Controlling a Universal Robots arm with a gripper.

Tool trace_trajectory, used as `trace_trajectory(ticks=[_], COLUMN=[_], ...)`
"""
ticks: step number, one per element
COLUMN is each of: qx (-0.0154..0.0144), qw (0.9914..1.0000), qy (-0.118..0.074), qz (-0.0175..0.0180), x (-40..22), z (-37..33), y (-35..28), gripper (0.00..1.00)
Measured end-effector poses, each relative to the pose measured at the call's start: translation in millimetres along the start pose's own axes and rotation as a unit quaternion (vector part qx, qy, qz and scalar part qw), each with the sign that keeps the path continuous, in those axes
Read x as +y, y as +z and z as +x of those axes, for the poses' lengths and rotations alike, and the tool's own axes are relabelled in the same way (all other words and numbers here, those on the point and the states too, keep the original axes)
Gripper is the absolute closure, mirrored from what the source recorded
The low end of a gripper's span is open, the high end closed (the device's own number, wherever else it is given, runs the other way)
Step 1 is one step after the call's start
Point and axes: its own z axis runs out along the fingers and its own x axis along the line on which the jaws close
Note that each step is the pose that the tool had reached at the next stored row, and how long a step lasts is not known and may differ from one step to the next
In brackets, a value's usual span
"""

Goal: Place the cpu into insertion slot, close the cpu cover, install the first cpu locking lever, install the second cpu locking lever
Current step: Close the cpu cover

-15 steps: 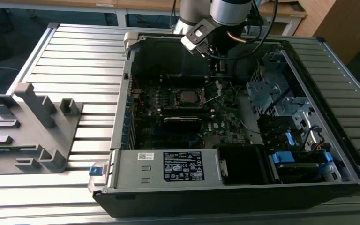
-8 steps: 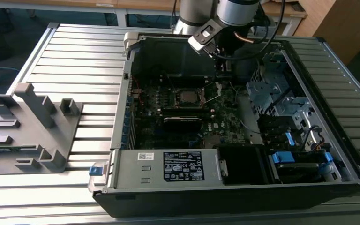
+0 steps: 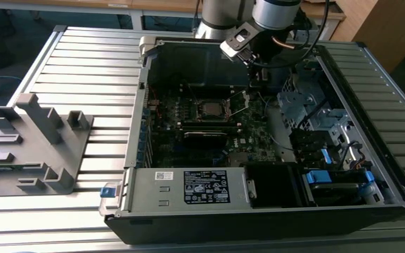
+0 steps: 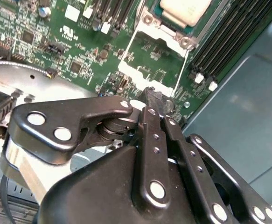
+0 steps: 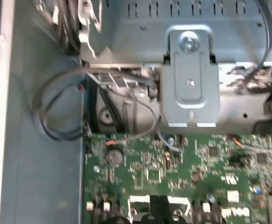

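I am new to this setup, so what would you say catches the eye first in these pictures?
The large open black computer case on the slatted metal table dominates the exterior view, its green motherboard exposed and the robot arm reaching in. In the second wrist view the black end effector sits at the edge of the thin shiny silver square cpu cover, swung open beside the small grey-topped square cpu.

The black gripper (image 4: 155, 100) is seen over a green motherboard (image 4: 80, 37), its two fingers drawn together at the tips. The tips are set right at the near edge of the cpu cover (image 4: 166, 37), which is swung open, with bare board seen through its window; contact cannot be judged. Beyond the cover, the cpu (image 4: 184, 9) is seated in its socket, beside dark memory slots (image 4: 229, 42).
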Motion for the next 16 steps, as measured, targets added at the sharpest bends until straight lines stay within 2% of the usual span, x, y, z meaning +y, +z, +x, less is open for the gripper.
trace_trajectory(ticks=[8, 16], qx=[0.0, 0.0], qw=[1.0, 1.0], qy=[0.0, 0.0], qz=[0.0, 0.0], x=[12.9, 13.9], z=[0.4, 0.4], y=[0.4, 0.9], gripper=[0.89, 0.89])
